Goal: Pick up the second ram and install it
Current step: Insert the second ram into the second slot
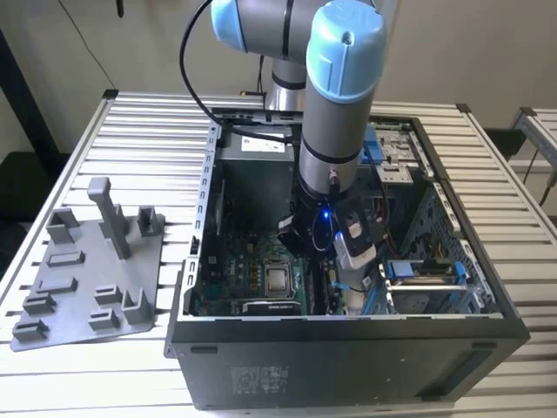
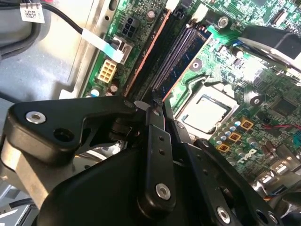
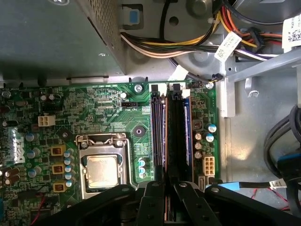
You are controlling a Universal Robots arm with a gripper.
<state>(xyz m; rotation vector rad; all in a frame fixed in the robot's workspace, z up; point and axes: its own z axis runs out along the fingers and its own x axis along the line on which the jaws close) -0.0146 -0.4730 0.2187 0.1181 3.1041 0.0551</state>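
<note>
Blue and thin, the second ram [image 3: 165, 141] runs lengthwise straight out from the gripper [image 3: 165, 200], clenched on its near end.

Background: pale, plain wall [image 1: 487, 52] behind the work area, evenly lit, with a thin dark cable [image 1: 91, 43] hanging across it toward the exterior view's left.
Furniture: table [image 1: 148, 131] of ribbed, silver-grey metal slats with black corner caps; a second frame of the same metal [image 1: 541, 131] just beside it at the exterior view's right edge.
Dark upright bar [image 1: 26, 96] and a shadowed dark shape at the exterior view's left edge, beyond the table.
</note>
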